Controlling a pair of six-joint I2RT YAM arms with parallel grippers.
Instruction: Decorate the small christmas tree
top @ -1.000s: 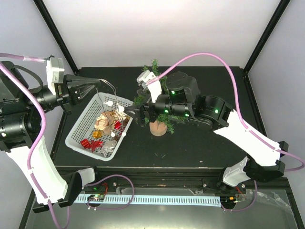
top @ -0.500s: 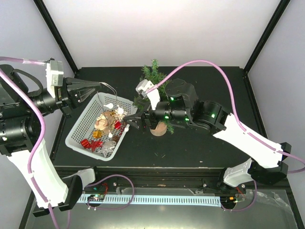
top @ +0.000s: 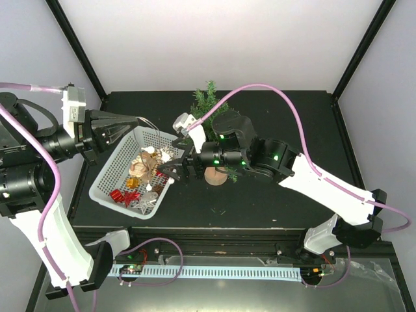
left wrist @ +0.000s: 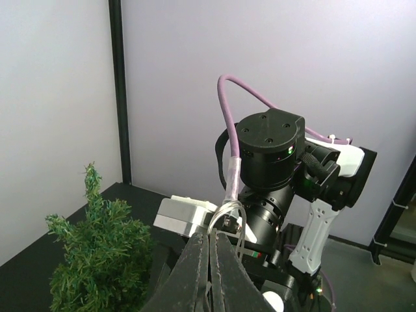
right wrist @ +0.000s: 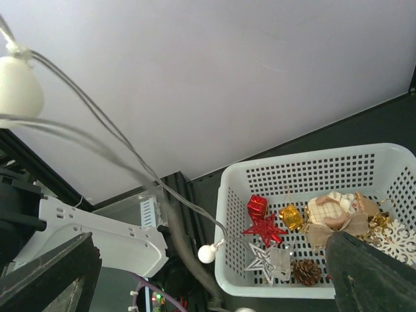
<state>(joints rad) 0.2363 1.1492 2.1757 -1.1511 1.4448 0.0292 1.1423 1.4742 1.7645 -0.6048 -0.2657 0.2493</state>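
Observation:
The small christmas tree [top: 209, 102] stands on its tan wooden base [top: 215, 175] right of a white basket [top: 104, 177]; it also shows in the left wrist view [left wrist: 97, 260]. My left gripper [top: 134, 119] is shut on a clear wire light string [top: 151, 121] with white bulbs, held above the basket's far end. In the left wrist view the fingers [left wrist: 195, 273] pinch the wire loop [left wrist: 227, 218]. My right gripper [top: 167, 172] is open and empty over the basket's right rim. In the right wrist view the string and a bulb [right wrist: 207, 253] hang in front of the wide-open jaws.
The basket [right wrist: 227, 214] holds a red gift box [right wrist: 257, 206], red star [right wrist: 264, 229], gold gift box [right wrist: 290, 216], silver star [right wrist: 263, 258], pine cone [right wrist: 306, 272] and a burlap bow [right wrist: 331, 224]. My right arm [top: 260, 153] reaches across in front of the tree.
My right gripper has moved left from beside the tree base to the basket's right rim. My left gripper has stayed in about the same place, still holding the string.

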